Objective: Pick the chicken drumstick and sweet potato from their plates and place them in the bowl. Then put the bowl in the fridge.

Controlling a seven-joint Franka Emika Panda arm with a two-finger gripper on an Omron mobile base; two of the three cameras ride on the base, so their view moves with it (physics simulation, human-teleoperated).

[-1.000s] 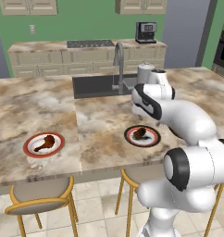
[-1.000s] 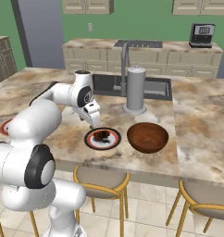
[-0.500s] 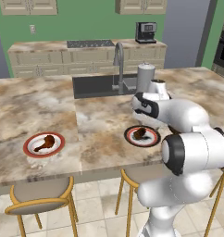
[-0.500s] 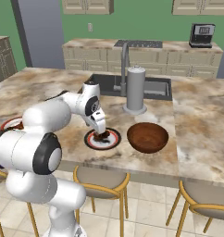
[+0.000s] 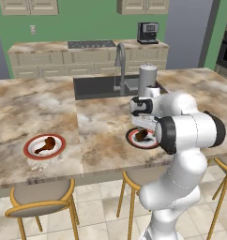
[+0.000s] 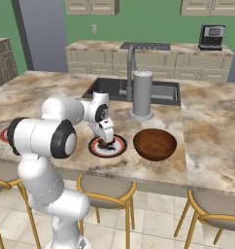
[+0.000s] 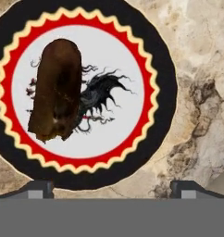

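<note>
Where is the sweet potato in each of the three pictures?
Left base view: the sweet potato lies right of centre on its plate, just left of the arm's big joint.
Right base view: the sweet potato sits left of centre, under the gripper, left of the bowl.
Hand view: it fills the upper left.
Shared landmark: the black-rimmed plate beneath it.

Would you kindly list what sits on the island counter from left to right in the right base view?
Black-rimmed plate with the sweet potato under the gripper → bowl.
</note>
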